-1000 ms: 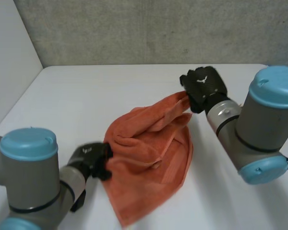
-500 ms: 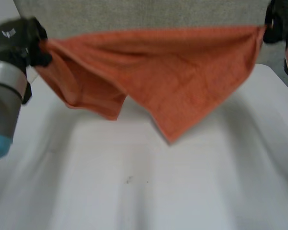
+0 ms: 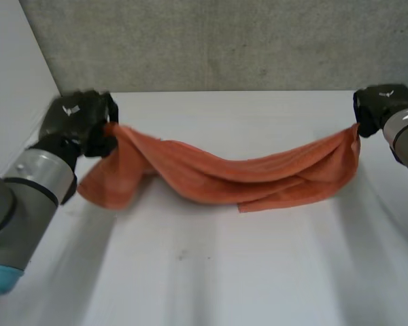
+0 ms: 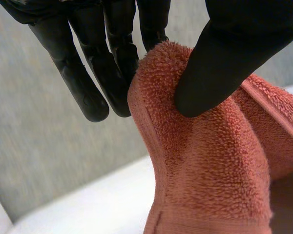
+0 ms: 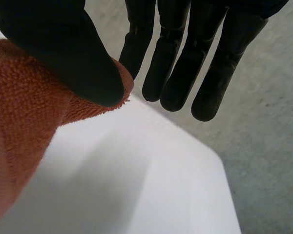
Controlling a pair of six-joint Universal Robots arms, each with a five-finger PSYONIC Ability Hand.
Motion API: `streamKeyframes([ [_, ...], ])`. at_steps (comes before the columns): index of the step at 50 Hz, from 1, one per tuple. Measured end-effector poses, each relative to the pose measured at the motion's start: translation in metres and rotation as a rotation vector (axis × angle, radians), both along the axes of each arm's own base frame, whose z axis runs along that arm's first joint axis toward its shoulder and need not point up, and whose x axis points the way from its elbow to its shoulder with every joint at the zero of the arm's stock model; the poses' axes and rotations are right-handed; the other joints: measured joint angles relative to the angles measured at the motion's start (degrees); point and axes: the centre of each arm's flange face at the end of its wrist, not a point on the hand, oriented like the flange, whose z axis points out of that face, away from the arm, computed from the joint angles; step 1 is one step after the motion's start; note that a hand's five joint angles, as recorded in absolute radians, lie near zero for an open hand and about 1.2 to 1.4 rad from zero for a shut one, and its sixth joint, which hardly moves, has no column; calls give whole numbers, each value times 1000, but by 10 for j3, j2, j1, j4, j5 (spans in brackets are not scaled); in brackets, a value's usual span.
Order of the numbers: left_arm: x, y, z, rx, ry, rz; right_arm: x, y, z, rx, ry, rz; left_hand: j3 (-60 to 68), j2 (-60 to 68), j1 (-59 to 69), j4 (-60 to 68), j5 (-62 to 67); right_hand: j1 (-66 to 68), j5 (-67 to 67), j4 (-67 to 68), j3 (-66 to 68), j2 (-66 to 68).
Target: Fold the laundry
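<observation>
An orange towel [image 3: 245, 175] is stretched between my two hands and sags in the middle onto the white table [image 3: 211, 272]. My left hand [image 3: 78, 122] pinches one corner at the far left; its thumb [image 4: 219, 73] presses the terry cloth [image 4: 210, 165] against the fingers [image 4: 112, 73]. My right hand [image 3: 381, 109] holds the opposite corner at the far right, where the thumb [image 5: 63, 53] clamps the towel corner [image 5: 24, 102] against a finger [image 5: 136, 44]. A loose flap of the towel hangs below my left hand.
A grey wall [image 3: 224, 41] stands behind the table's far edge. A white panel [image 3: 13, 88] rises along the table's left side. The table's right corner [image 5: 205, 161] lies below my right hand.
Both hands lifted the towel off the table, spread wide apart with it held high, and have now come down, so the towel hangs low and sags onto the table.
</observation>
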Motion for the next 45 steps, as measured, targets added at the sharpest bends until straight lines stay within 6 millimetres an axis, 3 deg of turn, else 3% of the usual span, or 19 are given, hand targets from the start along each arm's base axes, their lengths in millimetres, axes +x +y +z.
streamKeyframes([
  [2, 1, 9, 30, -90, 28, -8, 0, -5, 14, -49, -51, -13, 0, 0, 0, 0, 0, 0, 0, 0, 0, 0],
  [4, 1, 12, 38, -114, 37, -10, -1, -5, 18, -62, -65, -16, 0, 0, 0, 0, 0, 0, 0, 0, 0, 0],
  [6, 5, 27, 72, -215, 76, -18, -3, -3, 43, -124, -133, -25, 0, 0, 0, 0, 0, 0, 0, 0, 0, 0],
  [10, 11, 50, 111, -336, 125, -30, -7, 9, 77, -197, -218, -29, 0, 0, 0, 0, 0, 0, 0, 0, 0, 0],
  [12, 12, 56, 119, -360, 135, -32, -9, 13, 84, -211, -234, -28, 0, 0, 0, 0, 0, 0, 0, 0, 0, 0],
  [15, 18, 75, 145, -426, 164, -42, -14, 33, 117, -278, -284, -13, 0, 0, 0, 0, 0, 0, 0, 0, 0, 0],
  [18, 19, 80, 149, -424, 163, -45, -17, 47, 135, -314, -289, 15, 1, 0, 0, 0, 0, 0, 0, 0, 0, 0],
  [26, 16, 68, 132, -340, 128, -40, -17, 54, 141, -291, -268, 74, 1, 1, 0, 0, 0, 0, 0, 0, 0, 0],
  [30, 8, 45, 96, -214, 78, -36, -11, 33, 112, -188, -251, 92, 1, 1, 0, 0, 0, 0, 0, 0, 0, 0],
  [32, 8, 45, 96, -214, 78, -36, -11, 33, 112, -188, -251, 92, 1, 1, 0, 0, 0, 0, 0, 0, 0, 0],
  [33, 2, 29, 66, -118, 38, -34, -5, 12, 83, -115, -226, 95, 1, 1, 0, 0, 0, 0, 0, 0, 0, 0],
  [35, 1, 26, 60, -100, 31, -34, -3, 8, 77, -103, -220, 95, 1, 1, 0, 0, 0, 0, 0, 0, 0, 0],
  [36, -2, 18, 44, -52, 11, -32, 0, -5, 60, -72, -198, 86, 1, 1, 0, 0, 0, 0, 0, 0, 0, 0],
  [40, -6, 5, 20, 19, -20, -25, 5, -27, 30, -30, -152, 46, 1, 1, 0, 0, 0, 0, 0, 0, 0, 0],
  [43, -5, -1, 10, 46, -31, -16, 6, -36, 17, -14, -127, 8, 1, 1, 0, 0, 0, -82, -92, -106, -104, -113],
  [44, -5, -4, 8, 52, -33, -11, 6, -39, 12, -9, -115, -15, 1, 1, 0, 0, 0, -255, -301, -325, -322, -324],
  [45, -4, -5, 7, 54, -34, -9, 6, -40, 9, -5, -106, -36, 1, 1, 0, 0, 0, -255, -301, -325, -322, -324],
])
